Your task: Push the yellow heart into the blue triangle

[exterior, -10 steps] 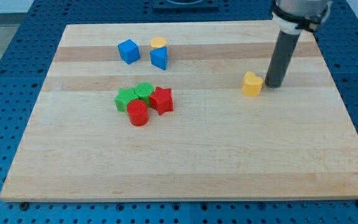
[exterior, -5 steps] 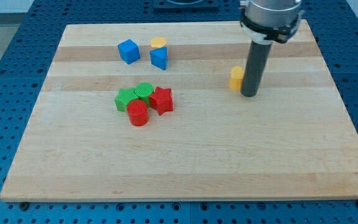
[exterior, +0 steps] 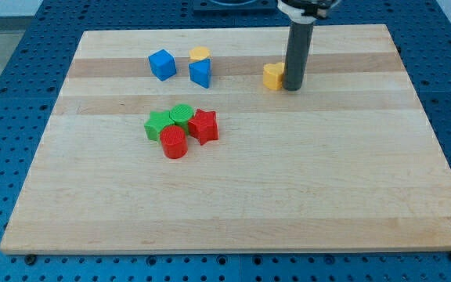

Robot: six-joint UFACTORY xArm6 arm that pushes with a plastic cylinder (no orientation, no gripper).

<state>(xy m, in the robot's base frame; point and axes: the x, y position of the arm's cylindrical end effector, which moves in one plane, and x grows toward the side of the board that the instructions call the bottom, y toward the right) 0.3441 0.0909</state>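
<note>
Jaws are absent on this arm: it ends in a plain dark rod, so nothing opens or clamps, and all contact is made by my tip (exterior: 292, 88).

Largest first, the table (exterior: 233, 211) carries everything, and my tip rests on it in the upper middle, toward the view's top.

Next, well apart from my tip toward the view's lower left, sits a tight cluster: a green block (exterior: 159, 124), a green cylinder (exterior: 182, 114), a red star (exterior: 203, 125) and a red cylinder (exterior: 174, 143). It lies off the line that matters.

Further to the view's left of my tip, at much the same height, are the blue triangle (exterior: 200, 73), a yellow cylinder (exterior: 200, 54) just behind it toward the view's top, and a blue cube (exterior: 162, 64) beyond it to the left.

Smallest and closest, the yellow heart (exterior: 272, 76) sits just to the view's left of my tip, touching the rod or very nearly so. I cannot tell whether a sliver of gap remains.

The relation that counts: heart, then triangle, both lie leftward from my tip on nearly one line, the triangle a touch higher if at all. A leftward push looks right to me. The risk I judge is the heart slipping round the rod, or nudging the yellow cylinder instead.
</note>
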